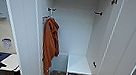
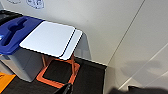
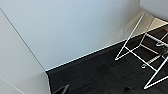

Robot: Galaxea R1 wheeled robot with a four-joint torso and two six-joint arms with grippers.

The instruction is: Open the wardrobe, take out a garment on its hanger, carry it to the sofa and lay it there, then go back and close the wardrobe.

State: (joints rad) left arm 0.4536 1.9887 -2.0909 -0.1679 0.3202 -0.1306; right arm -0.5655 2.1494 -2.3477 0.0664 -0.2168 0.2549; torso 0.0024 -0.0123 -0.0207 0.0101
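Hanging inside the open wardrobe (image 1: 80,24), an orange hooded garment (image 1: 50,44)

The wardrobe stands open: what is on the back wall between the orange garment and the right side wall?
In the head view that stretch of the wardrobe is bare white panel; the orange garment hangs at the left, and a white shelf sits lower down.

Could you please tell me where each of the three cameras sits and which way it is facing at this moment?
Head view: high on the robot, facing into the open wardrobe, where a rust-orange garment hangs.
Left wrist view: looks down at a small white table and blue-lidded bin; a dark gripper tip shows.
Right wrist view: looks down at dark carpet and a wire-legged chair.
Head and left wrist views share the table.
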